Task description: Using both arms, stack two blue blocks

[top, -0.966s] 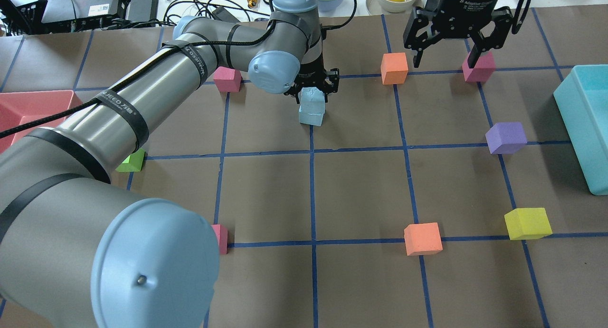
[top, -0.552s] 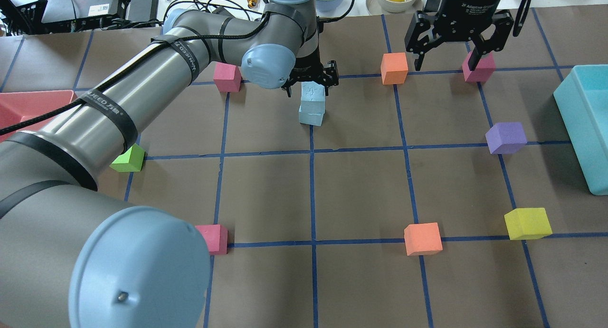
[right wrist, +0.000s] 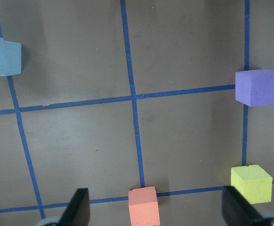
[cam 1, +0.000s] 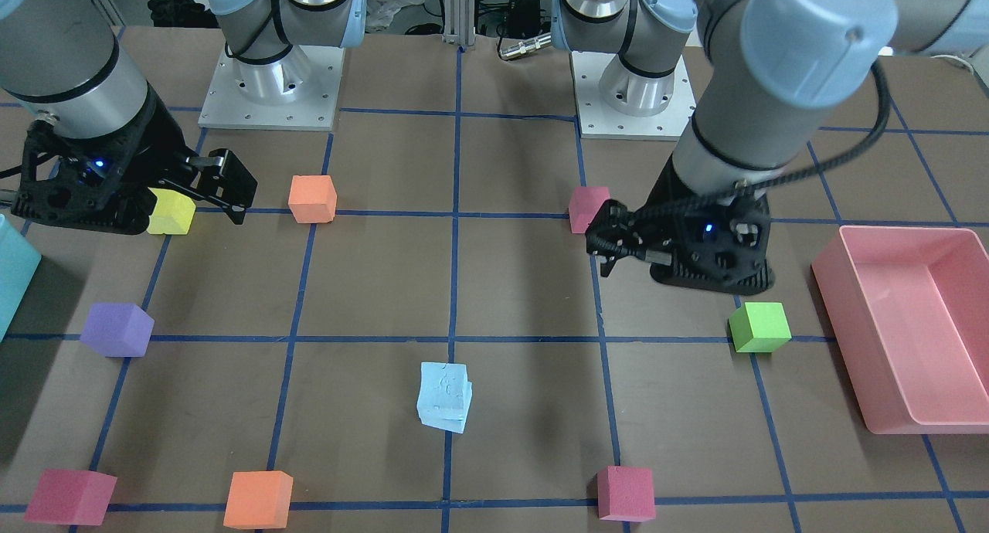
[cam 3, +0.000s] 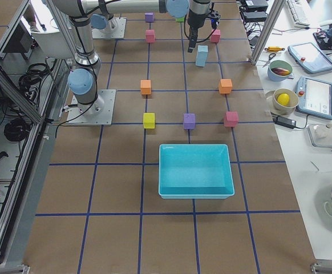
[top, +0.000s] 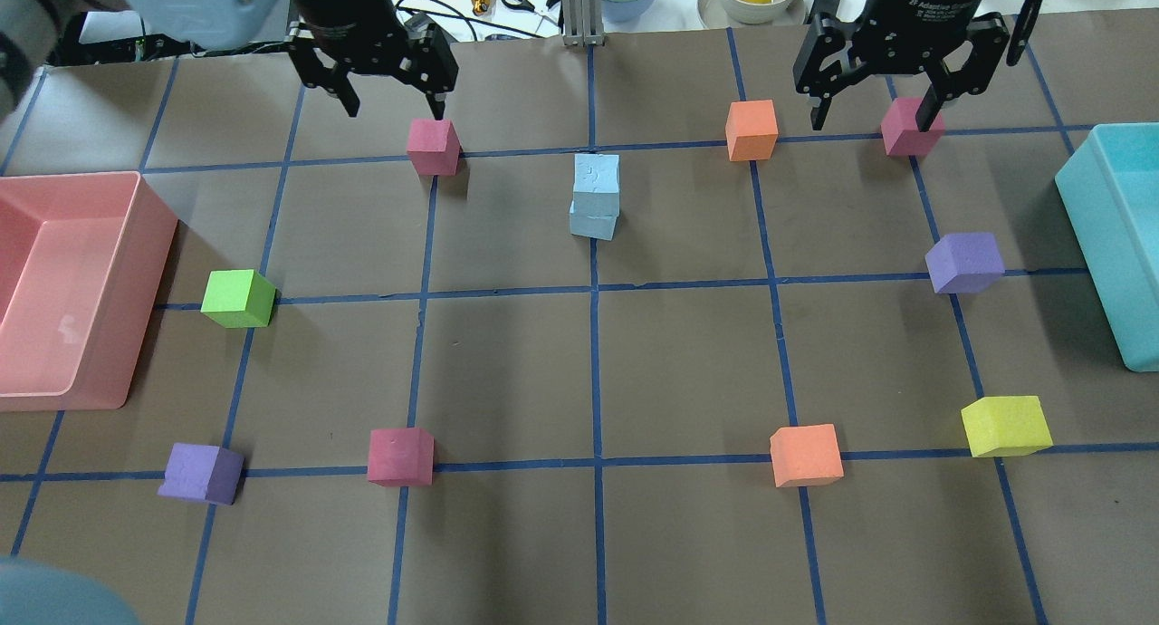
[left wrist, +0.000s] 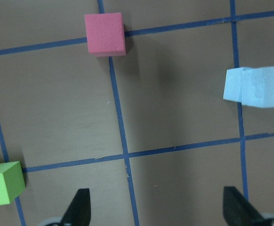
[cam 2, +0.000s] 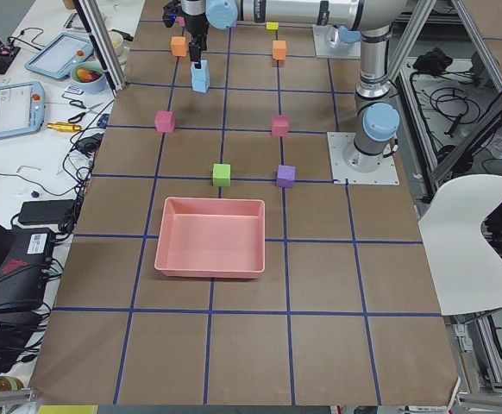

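Two pale blue blocks stand stacked in the far middle of the table, the upper block slightly askew on the lower block. The stack also shows in the front view and at the edge of both wrist views. My left gripper is open and empty, well left of the stack, high above bare table. My right gripper is open and empty at the far right, high over bare table.
A pink tray is at the left edge and a teal bin at the right. Orange, purple, yellow, orange, magenta, purple and green cubes are scattered around.
My left gripper has lifted off the upper blue block and drawn back to the far left. The stack stays standing. My right gripper has shifted slightly right.
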